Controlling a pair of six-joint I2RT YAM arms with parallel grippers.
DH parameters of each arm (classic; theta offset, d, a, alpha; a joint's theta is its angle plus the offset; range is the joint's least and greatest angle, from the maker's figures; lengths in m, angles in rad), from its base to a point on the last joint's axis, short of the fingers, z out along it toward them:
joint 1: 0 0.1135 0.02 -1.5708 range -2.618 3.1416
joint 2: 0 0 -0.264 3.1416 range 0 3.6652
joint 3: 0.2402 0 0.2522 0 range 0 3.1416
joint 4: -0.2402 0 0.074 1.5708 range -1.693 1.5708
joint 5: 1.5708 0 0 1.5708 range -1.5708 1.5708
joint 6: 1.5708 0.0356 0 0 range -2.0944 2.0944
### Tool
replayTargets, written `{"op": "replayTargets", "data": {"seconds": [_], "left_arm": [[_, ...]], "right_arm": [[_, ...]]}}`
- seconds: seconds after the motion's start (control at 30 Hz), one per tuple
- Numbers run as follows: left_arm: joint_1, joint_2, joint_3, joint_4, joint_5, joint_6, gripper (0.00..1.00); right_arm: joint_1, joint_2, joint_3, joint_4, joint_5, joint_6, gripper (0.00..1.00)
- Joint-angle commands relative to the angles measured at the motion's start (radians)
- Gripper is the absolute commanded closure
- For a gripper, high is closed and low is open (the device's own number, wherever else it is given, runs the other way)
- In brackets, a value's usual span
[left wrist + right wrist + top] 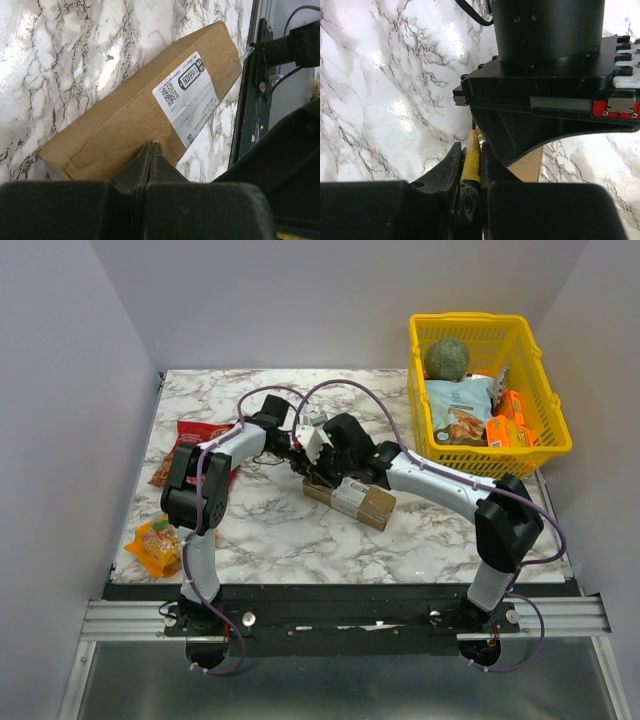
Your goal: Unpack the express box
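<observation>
1. The express box lies flat on the marble table, near the middle and a little toward the right arm's side. It lies at a slant, with its white label facing up.
2. The left gripper is pinched completely closed, with nothing between its jaws. In the left wrist view its tips sit at the box's near long edge, and the carton runs away from them on a diagonal from lower left to upper right. The frames don't show whether the tips actually touch the cardboard.
3. The right gripper stands at a narrow gap, clamped on a slim yellow tool whose dark tip points forward past the fingertips.
4. In the right wrist view the left gripper's black body sits directly ahead and very close. Only a brown sliver of the box shows beneath it, just right of the tool.
5. From above, both wrists meet over the box's far left end.
6. A yellow basket of packets stands at the far right corner, well apart from the box. A red snack bag and an orange snack bag lie along the left side.
</observation>
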Motion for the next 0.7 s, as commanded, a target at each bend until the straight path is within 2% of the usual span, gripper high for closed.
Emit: {"op": "replayTargets", "data": {"seconds": [0.0,0.47,0.67], "left_arm": [[-0.006,0.066,0.012,-0.099,-0.154,0.087,1.0],[-0.009,0.102,0.051,-0.126,-0.177,0.103,1.0],[-0.009,0.111,0.061,-0.129,-0.181,0.098,1.0]], "right_arm": [[0.006,-0.065,-0.024,-0.047,0.0,-0.016,1.0],[-0.011,-0.111,-0.09,-0.092,0.034,-0.028,1.0],[-0.017,-0.085,-0.074,-0.138,0.069,0.047,1.0]]}}
